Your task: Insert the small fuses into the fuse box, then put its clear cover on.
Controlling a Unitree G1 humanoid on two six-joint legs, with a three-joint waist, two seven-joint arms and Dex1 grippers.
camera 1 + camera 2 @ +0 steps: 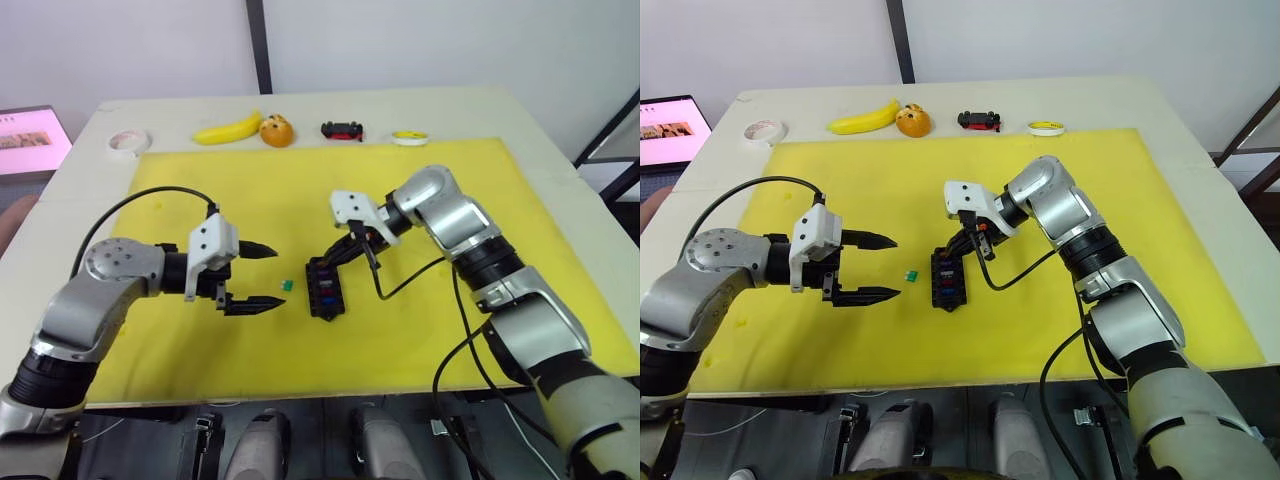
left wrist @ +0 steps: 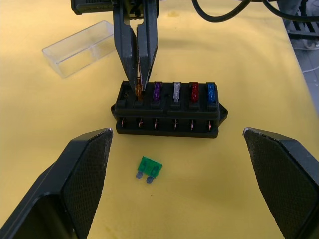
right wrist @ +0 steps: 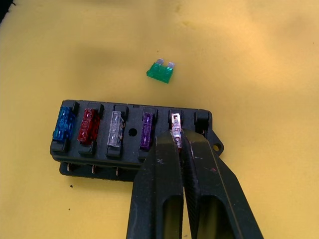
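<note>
Fuse box (image 2: pixel 169 112) sits on the yellow mat (image 1: pixel 450 190), roughly mid-worktop, between the two arms. Five fuses are in its slots, in a row: blue fuse (image 3: pixel 63 124), red fuse (image 3: pixel 88 126), clear fuse (image 3: pixel 115 128), purple fuse (image 3: pixel 146 130), then amber fuse (image 2: pixel 139 89) at the next slot along. One end slot past the amber is open.

Right gripper (image 2: pixel 138 79) is down over the box, jaws pinched nearly together on the amber fuse, which stands in its slot with the top between the fingertips.

Green fuse (image 2: pixel 149 168) is loose on the mat, lying flat just beside the box on the left arm's side, not touching it.

Left gripper (image 1: pixel 262 277) hovers above the mat near the green fuse, pointed at the box, jaws spread wide, holding nothing. In the left wrist view its two pads (image 2: pixel 82 179) straddle the green fuse and box with clear gaps either side.

Clear cover (image 2: pixel 82 47) lies on the mat beyond the box from the left gripper, open side up, apart from the box.

Along the far edge of the worktop (image 1: pixel 300 105), off the mat: tape roll (image 1: pixel 129 141), banana (image 1: pixel 228 129), orange (image 1: pixel 277 130), black-and-red toy car (image 1: pixel 342 130), small yellow disc (image 1: pixel 409 137).
</note>
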